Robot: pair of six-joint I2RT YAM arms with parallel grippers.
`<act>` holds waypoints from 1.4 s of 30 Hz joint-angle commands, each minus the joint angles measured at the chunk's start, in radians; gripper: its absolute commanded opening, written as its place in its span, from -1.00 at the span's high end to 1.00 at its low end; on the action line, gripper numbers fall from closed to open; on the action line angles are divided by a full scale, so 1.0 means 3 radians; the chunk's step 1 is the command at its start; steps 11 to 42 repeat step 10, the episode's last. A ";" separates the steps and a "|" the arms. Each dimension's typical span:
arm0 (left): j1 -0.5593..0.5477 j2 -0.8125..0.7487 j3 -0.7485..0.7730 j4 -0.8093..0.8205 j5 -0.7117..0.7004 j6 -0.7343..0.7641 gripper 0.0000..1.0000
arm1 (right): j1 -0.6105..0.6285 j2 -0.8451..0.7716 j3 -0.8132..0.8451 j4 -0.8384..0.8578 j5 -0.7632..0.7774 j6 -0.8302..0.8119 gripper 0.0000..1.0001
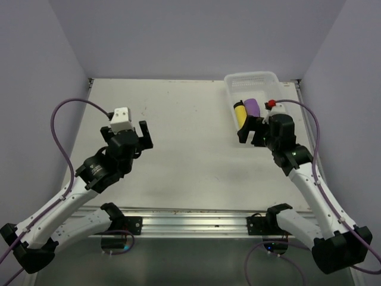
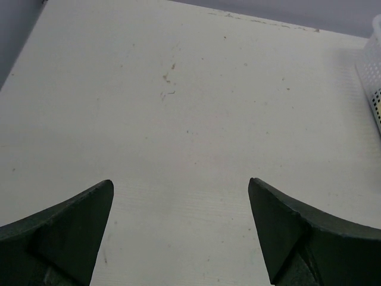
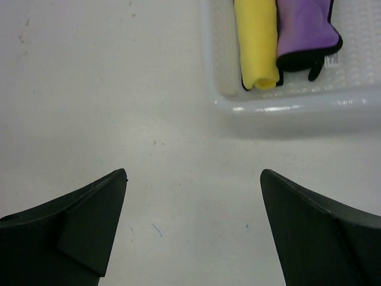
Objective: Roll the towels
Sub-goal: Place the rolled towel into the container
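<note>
A white perforated plastic basket (image 1: 253,76) sits at the far right corner of the pale, lightly scuffed bench (image 1: 190,155). Both towels lie inside it, each rolled into a tube, side by side and touching. The bright yellow cloth towel (image 3: 256,42), edged in black, lies toward the basket's left side. The purple cloth towel (image 3: 303,30), also edged in black, lies just right of it. In the right wrist view the near ends of both rolls rest close to the basket's near wall. A small black loop (image 3: 314,70) and a white label (image 3: 332,58) stick out from the near end of the purple roll.

The right pincer (image 1: 251,134) hangs at the near side of the basket, its two dark fingers spread wide and holding nothing. Its own camera shows only bare bench between the fingers, with the basket's near wall ahead of the tips. From the top view I cannot tell whether the tips overlap the rim or stop just short of it.

The left pincer (image 1: 126,136) is well apart from the basket, off to its left over bare bench. Its fingers are also spread wide, with nothing between them. In its wrist view a sliver of the basket's wall shows at the right edge.
</note>
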 commanded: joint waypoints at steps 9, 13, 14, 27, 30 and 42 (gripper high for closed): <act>0.0031 -0.0129 -0.0263 0.0037 -0.0328 0.0120 -0.99 | 0.0021 -0.0642 -0.0448 -0.0365 -0.0205 0.0010 -0.98; 0.0031 -0.0098 -0.0247 0.0021 -0.0323 0.0115 -0.99 | 0.0021 -0.0673 -0.0453 -0.0354 -0.0129 0.0041 -0.98; 0.0031 -0.0098 -0.0247 0.0021 -0.0323 0.0115 -0.99 | 0.0021 -0.0673 -0.0453 -0.0354 -0.0129 0.0041 -0.98; 0.0031 -0.0098 -0.0247 0.0021 -0.0323 0.0115 -0.99 | 0.0021 -0.0673 -0.0453 -0.0354 -0.0129 0.0041 -0.98; 0.0031 -0.0098 -0.0247 0.0021 -0.0323 0.0115 -0.99 | 0.0021 -0.0673 -0.0453 -0.0354 -0.0129 0.0041 -0.98; 0.0031 -0.0098 -0.0247 0.0021 -0.0323 0.0115 -0.99 | 0.0021 -0.0673 -0.0453 -0.0354 -0.0129 0.0041 -0.98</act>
